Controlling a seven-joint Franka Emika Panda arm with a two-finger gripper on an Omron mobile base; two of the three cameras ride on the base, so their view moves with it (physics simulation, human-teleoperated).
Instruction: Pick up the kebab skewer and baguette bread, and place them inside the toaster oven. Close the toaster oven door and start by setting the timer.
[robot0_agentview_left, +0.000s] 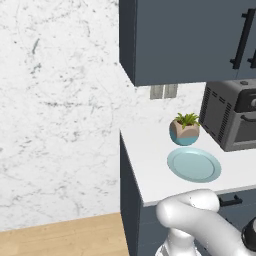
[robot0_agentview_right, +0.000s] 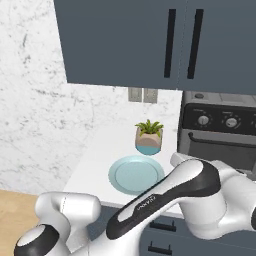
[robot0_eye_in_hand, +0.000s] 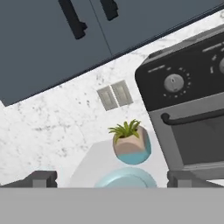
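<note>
Marble wall (robot0_agentview_left: 55, 100) and dark blue cabinets (robot0_agentview_right: 150, 40) framed a white tabletop (robot0_agentview_left: 150, 165). Fingers (robot0_eye_in_hand: 43, 178) stood spread wide, grasping nothing, aimed over the plate (robot0_eye_in_hand: 126, 178). Plate bare, light blue, just before a potted plant (robot0_eye_in_hand: 129, 142). Oven (robot0_eye_in_hand: 192, 100) sat right of the plant, door (robot0_eye_in_hand: 199, 135) shut. Skewer and baguette: couldn't tell where.

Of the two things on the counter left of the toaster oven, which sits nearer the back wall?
The potted plant, in its tan and blue pot. It stands behind the light-blue plate, which lies flat nearer the counter's front edge, with nothing on it.
</note>
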